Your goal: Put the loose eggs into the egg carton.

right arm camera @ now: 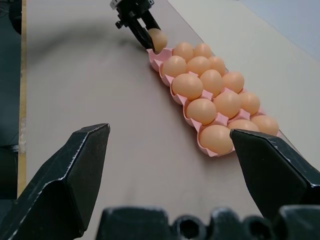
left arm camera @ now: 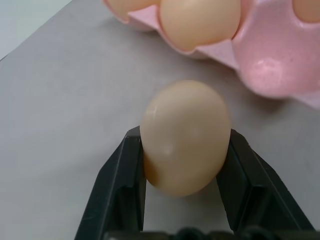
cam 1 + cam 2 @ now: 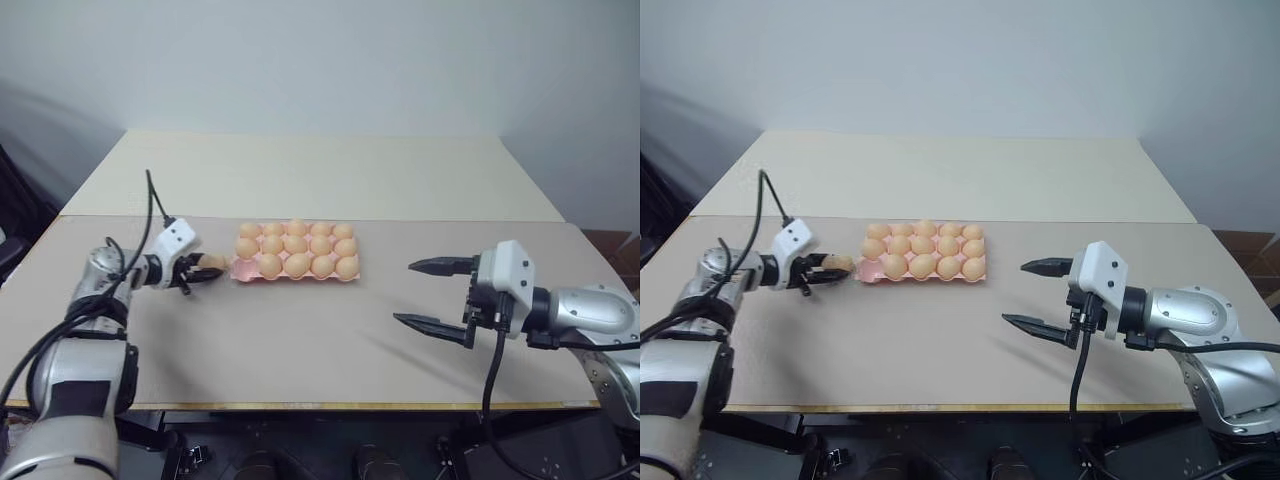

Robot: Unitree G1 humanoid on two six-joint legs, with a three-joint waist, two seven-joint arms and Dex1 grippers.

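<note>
My left gripper is shut on a loose egg, a pale orange-tan oval squeezed between the two black fingers. It holds the egg low over the table, just off the left end of the pink egg carton. The carton's nearest corner cup is empty, and eggs fill the other cups. My right gripper hovers open over the table to the right of the carton, pointing toward it, with nothing between its fingers.
The carton lies on a beige tabletop, whose front edge runs close to me. A lighter table section extends behind, up to a plain wall.
</note>
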